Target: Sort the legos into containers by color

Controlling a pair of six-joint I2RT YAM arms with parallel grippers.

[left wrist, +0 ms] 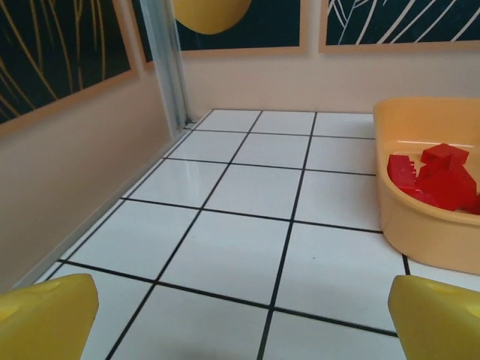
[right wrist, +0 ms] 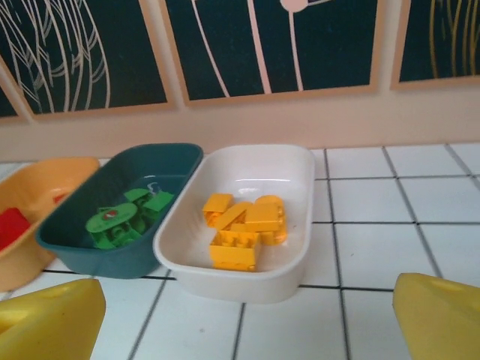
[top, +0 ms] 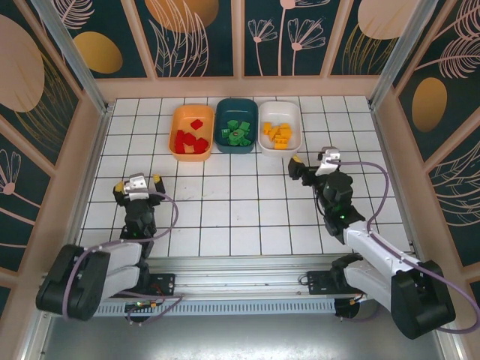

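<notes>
Three trays stand side by side at the back of the table. The orange tray [top: 191, 132] [left wrist: 431, 225] holds red legos [top: 192, 140] [left wrist: 439, 176]. Green legos [top: 238, 132] [right wrist: 124, 217] lie in the dark teal tray [top: 236, 126] [right wrist: 112, 247]. The white tray [top: 280, 124] [right wrist: 247, 277] contains yellow-orange legos [top: 277, 135] [right wrist: 244, 225]. My left gripper [top: 137, 187] [left wrist: 247, 322] hovers open over bare tiles at the near left, nothing between its yellow fingers [left wrist: 45, 319]. My right gripper [top: 311, 166] [right wrist: 247, 322] is open just in front of the white tray, holding nothing.
The white tiled floor [top: 240, 202] is bounded by beige walls [top: 71, 180] on three sides with metal posts [left wrist: 169, 60] in the corners. Free tiles stretch between both grippers and the trays.
</notes>
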